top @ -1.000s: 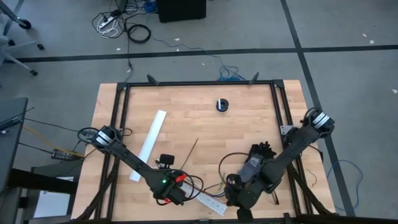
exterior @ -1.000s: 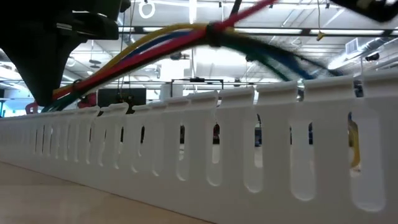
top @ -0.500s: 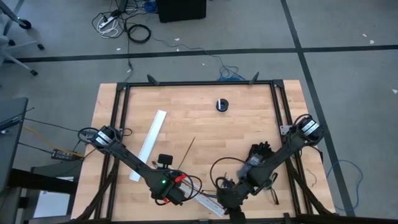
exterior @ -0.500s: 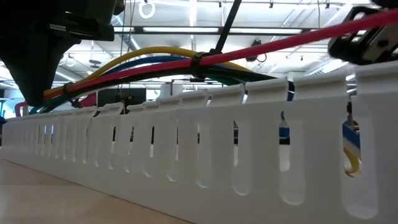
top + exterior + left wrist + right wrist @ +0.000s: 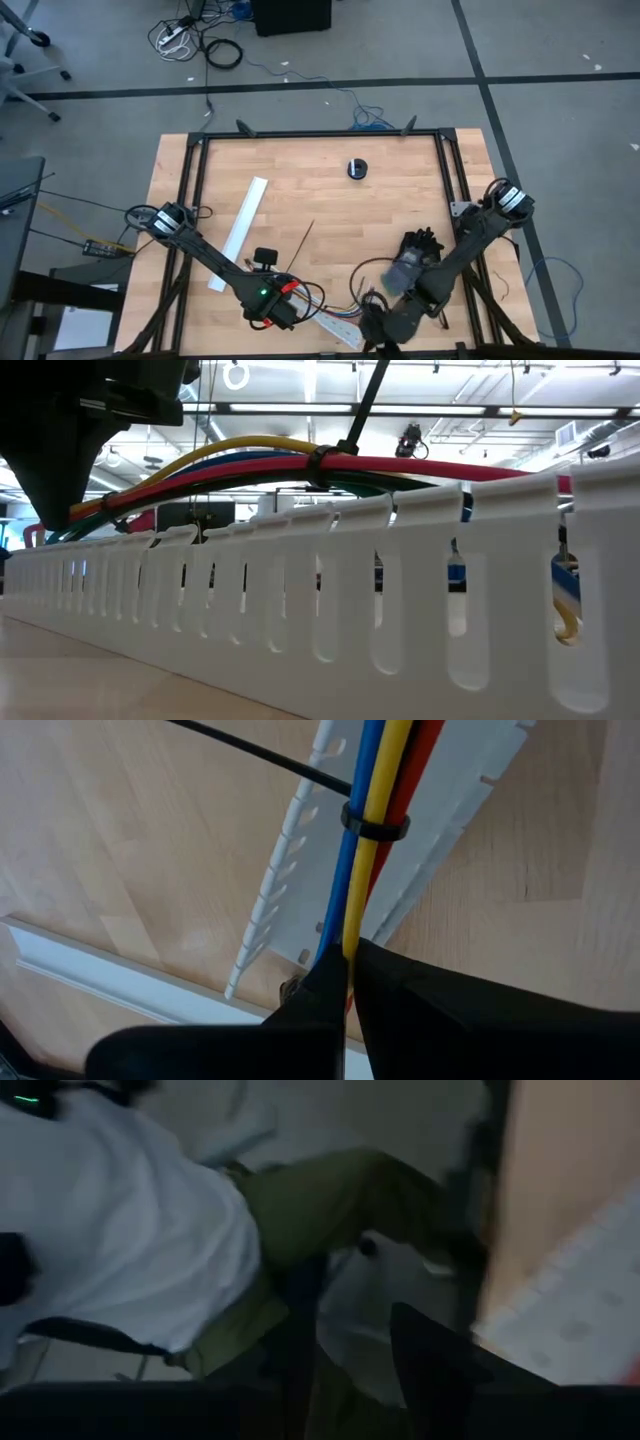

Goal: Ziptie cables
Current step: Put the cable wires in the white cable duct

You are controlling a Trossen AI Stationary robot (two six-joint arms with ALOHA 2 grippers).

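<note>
At the desk's near edge, one ziptie [image 5: 375, 823] already cinches the cables [image 5: 372, 870] over the channel [image 5: 330, 650]. Left gripper [image 5: 283, 312] jaws clamp the cables; right gripper [image 5: 372, 322] jaws are part open, holding nothing visible. The ziptie's tail sticks out from the cables toward mid-desk.

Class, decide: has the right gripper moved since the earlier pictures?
Yes. The right gripper has pulled back from the white slotted channel toward the table's near edge, off the cables.
</note>
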